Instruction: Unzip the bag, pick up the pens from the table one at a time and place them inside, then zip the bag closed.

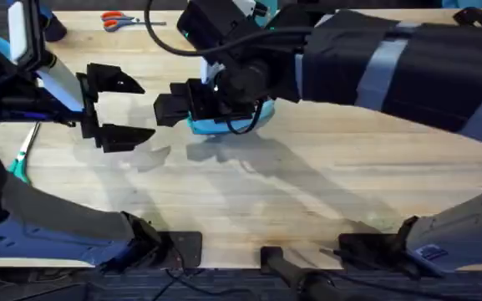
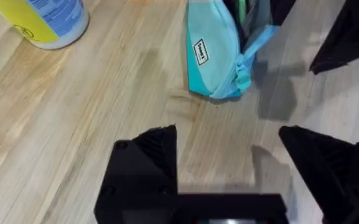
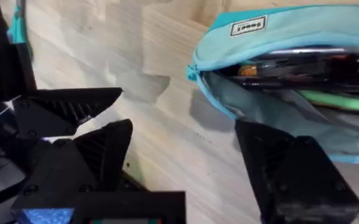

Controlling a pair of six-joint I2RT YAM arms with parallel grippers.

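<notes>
Pouch open, and it's loaded! The bag lies on the worktop toward the far middle, its zipper parted along the top, and the right wrist view looks straight into the mouth: dark pens packed side by side, a green one among them, something orange tucked behind. So the unzipping is done and the filling looks well along, by my read.

Right pincer hangs just beside the bag's open end, jaws spread wide, nothing between them. Left pincer sits a little way off on the same side, also wide and empty, pointed toward the pouch, with the zipper pull tab dangling at the near corner of the bag in its view.

What's left? Off at the left edge of the worktop a slim pale stick with a teal end lies half under the left arm; whether that is a pen to collect or something else, I cannot tell. If nothing more needs collecting, the closing pass is the remaining job: one pincer steadying the fabric, the other drawing that tab along. Orange scissors rest at the far edge, and a blue-and-yellow container stands well apart from the bag.
</notes>
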